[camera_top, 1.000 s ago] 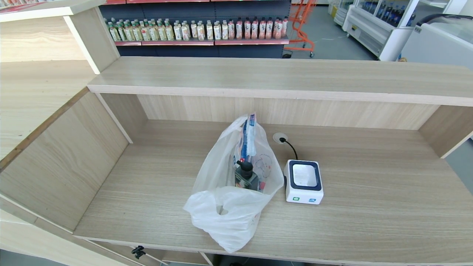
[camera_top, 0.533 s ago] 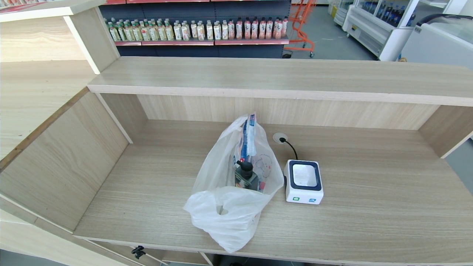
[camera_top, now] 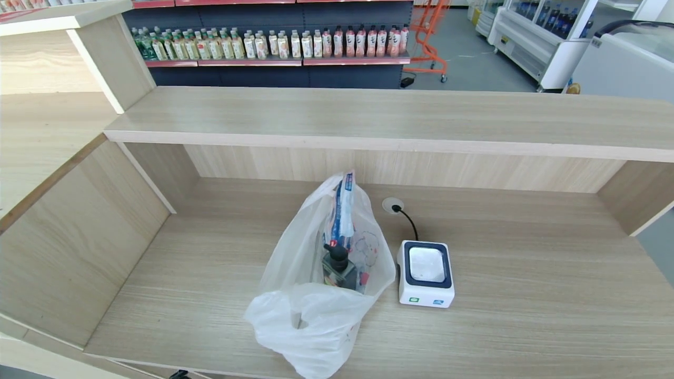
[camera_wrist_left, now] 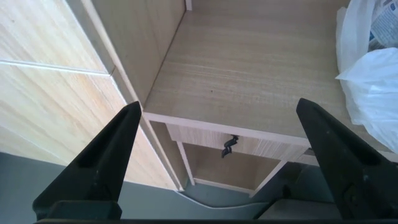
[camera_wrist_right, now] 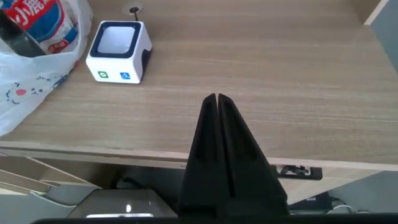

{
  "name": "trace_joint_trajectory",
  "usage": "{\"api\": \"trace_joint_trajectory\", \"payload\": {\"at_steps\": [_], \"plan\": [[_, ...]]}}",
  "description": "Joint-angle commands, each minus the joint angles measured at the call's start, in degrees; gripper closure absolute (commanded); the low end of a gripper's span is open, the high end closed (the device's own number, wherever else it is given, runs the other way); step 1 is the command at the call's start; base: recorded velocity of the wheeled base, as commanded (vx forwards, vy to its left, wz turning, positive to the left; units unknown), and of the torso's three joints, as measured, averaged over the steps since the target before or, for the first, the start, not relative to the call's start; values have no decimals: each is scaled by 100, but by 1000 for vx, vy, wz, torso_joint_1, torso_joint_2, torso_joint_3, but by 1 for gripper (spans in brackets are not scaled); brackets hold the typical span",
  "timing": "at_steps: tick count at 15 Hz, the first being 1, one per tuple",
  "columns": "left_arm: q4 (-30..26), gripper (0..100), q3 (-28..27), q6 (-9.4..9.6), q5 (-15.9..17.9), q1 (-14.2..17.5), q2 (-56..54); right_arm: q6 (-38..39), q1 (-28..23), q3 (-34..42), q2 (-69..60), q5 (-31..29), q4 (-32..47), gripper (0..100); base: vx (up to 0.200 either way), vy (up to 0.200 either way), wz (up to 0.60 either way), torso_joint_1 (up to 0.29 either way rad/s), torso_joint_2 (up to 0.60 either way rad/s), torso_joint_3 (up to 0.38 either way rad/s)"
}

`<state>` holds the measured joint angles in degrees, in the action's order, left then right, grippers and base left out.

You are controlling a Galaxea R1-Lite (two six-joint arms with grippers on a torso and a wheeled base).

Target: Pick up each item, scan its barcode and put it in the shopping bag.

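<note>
A translucent white shopping bag (camera_top: 316,295) stands on the wooden counter (camera_top: 526,295), holding a dark pump bottle (camera_top: 337,266) and a blue-and-white packet (camera_top: 343,210). A white barcode scanner (camera_top: 425,273) with a dark-framed window sits just right of the bag; its black cable runs to a hole behind it. My left gripper (camera_wrist_left: 217,162) is open, off the counter's front left corner, with the bag (camera_wrist_left: 373,81) off to one side. My right gripper (camera_wrist_right: 217,106) is shut with nothing in it, over the counter's front edge, near the scanner (camera_wrist_right: 118,53) and the bag (camera_wrist_right: 34,62).
A raised shelf ledge (camera_top: 368,118) runs behind the counter recess, with side walls (camera_top: 68,237) at left and right. Store shelving with drink bottles (camera_top: 263,45), an orange cart (camera_top: 432,37) and chest freezers (camera_top: 547,37) stand in the room beyond.
The whole head view has shifted, so the camera moved: bag and scanner appear lower and slightly left. The things themselves have not moved on the counter.
</note>
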<state>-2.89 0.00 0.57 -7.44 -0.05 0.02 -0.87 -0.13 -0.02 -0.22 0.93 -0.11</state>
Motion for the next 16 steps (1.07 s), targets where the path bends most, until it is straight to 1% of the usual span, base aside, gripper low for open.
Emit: {"api": "trace_joint_trajectory", "payload": {"at_steps": [1, 16], "plan": [[-1, 0, 0, -5, -3, -4, -2, -1, -4, 2, 22, 4, -7, 100, 0, 0, 0, 0, 0, 0], [-1, 0, 0, -13, -3, -4, 6, -36, -4, 2, 22, 4, -7, 100, 0, 0, 0, 0, 0, 0]]}}
